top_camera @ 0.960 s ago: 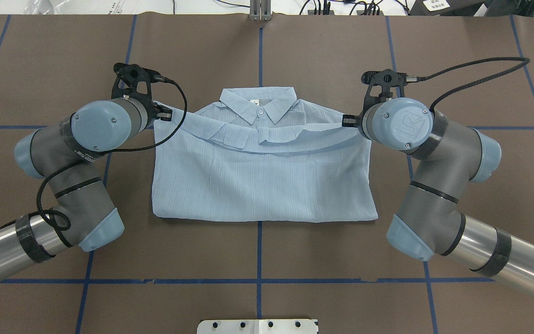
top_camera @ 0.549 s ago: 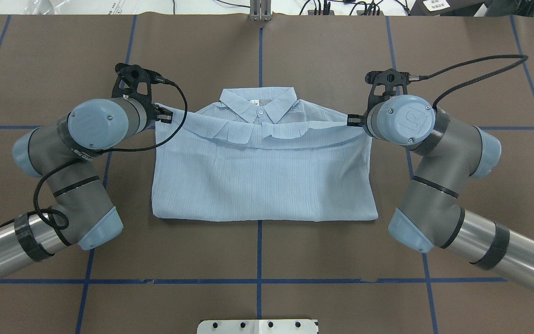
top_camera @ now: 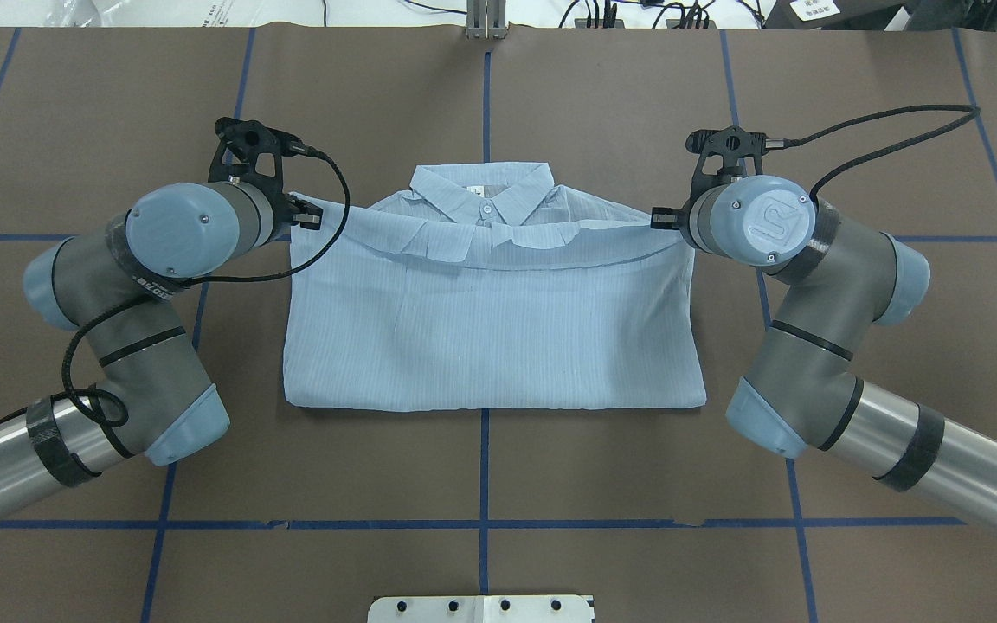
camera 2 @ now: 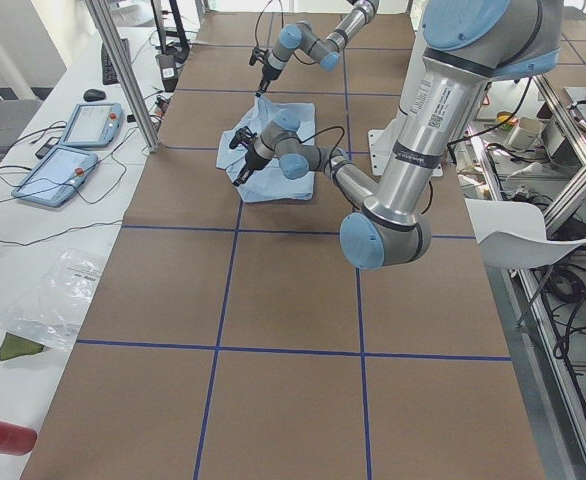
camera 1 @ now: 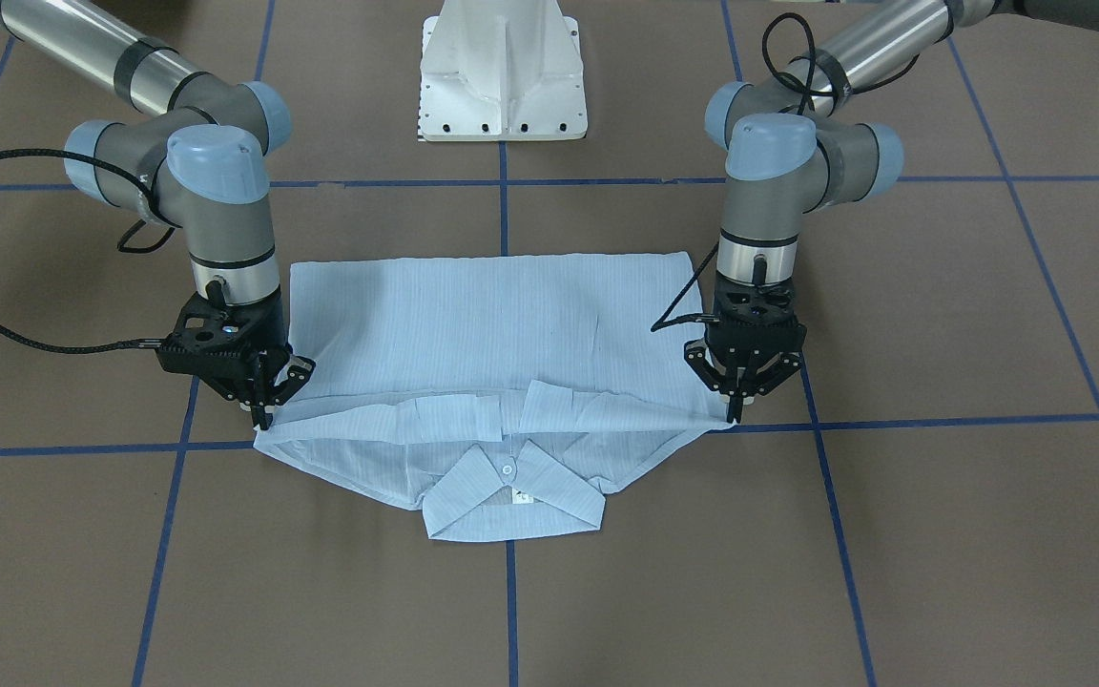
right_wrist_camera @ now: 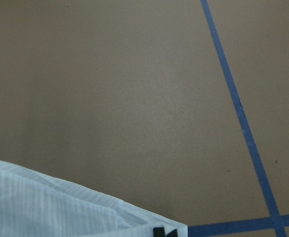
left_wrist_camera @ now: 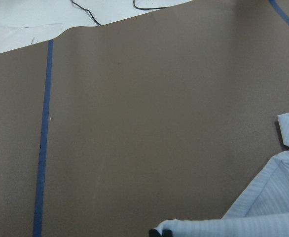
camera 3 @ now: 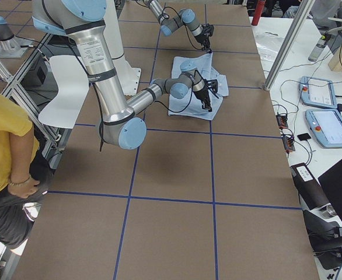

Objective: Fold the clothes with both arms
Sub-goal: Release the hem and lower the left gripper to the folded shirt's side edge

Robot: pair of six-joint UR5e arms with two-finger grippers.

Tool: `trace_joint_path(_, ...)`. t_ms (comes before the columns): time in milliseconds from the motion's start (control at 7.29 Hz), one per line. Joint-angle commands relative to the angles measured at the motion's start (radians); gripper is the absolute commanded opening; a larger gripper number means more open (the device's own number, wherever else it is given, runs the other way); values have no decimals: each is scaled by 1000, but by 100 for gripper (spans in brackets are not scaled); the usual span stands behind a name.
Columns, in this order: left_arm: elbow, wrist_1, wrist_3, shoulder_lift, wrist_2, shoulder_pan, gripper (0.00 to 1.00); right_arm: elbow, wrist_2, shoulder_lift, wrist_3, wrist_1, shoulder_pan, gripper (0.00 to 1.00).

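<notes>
The left gripper (camera 1: 736, 401) pinches a folded corner of the shirt (camera 1: 473, 324). The right gripper (camera 1: 261, 410) seems clamped on the opposite corner.

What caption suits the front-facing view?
Black left gripper and right gripper pinch the edge of a pale-blue striped collared shirt.

The shirt (top_camera: 490, 329) is noted as thin matt cloth, finely striped. The table cover (top_camera: 602, 112) is recorded as a matt brown sheet, faintly grainy, paper-like, marked with smooth blue tape (top_camera: 377, 523). On the left arm (top_camera: 144, 285) and right arm (top_camera: 819, 303), shiny metal tubes, matt grey housings and smooth pale-blue plastic caps are seen. The left gripper (camera 1: 735, 412) and right gripper (camera 1: 263, 416) are judged matt black plastic; the cable (camera 1: 82, 349) is braided.
</notes>
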Motion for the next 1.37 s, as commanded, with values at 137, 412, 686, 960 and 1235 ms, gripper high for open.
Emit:
trace_joint_path(137,35,-32,2,3,-20,1,86,-2,0,1,4,0,2,67)
trace_joint_path(412,20,-130,0,31,-147,1,100,7,64,5,-4,2,19,100)
trace_joint_path(686,-66,-132,-59,76,-202,16,100,11,78,-2,-2,5,26,100)
trace_joint_path(960,-233,-127,-154,212,-230,120,100,11,80,0,-2,5,25,100)
trace_joint_path(1235,-272,-127,-245,273,-223,203,100,13,78,-2,1,5,25,100)
